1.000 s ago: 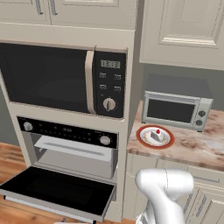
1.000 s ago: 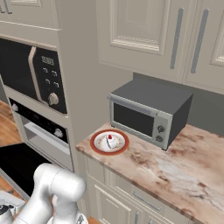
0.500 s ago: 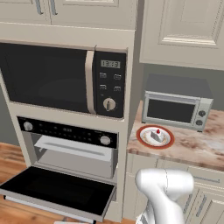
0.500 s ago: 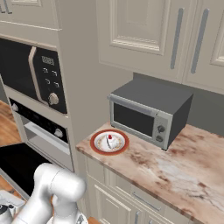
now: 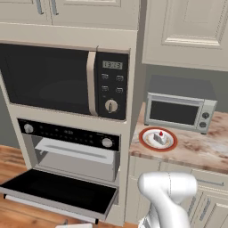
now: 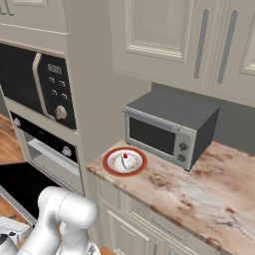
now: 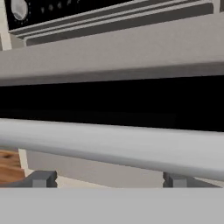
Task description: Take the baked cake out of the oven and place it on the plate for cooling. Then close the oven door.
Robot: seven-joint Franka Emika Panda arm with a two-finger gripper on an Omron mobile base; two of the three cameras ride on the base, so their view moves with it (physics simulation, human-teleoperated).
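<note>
I see a black microwave with a clock display and a round dial, built into the cream wall column. To its right a small silver toaster oven sits at the back of the marble counter, door shut, two knobs on its right side. Cream upper cabinets with long bar handles hang above; cream drawers sit below. Wood floor at lower left.
</note>
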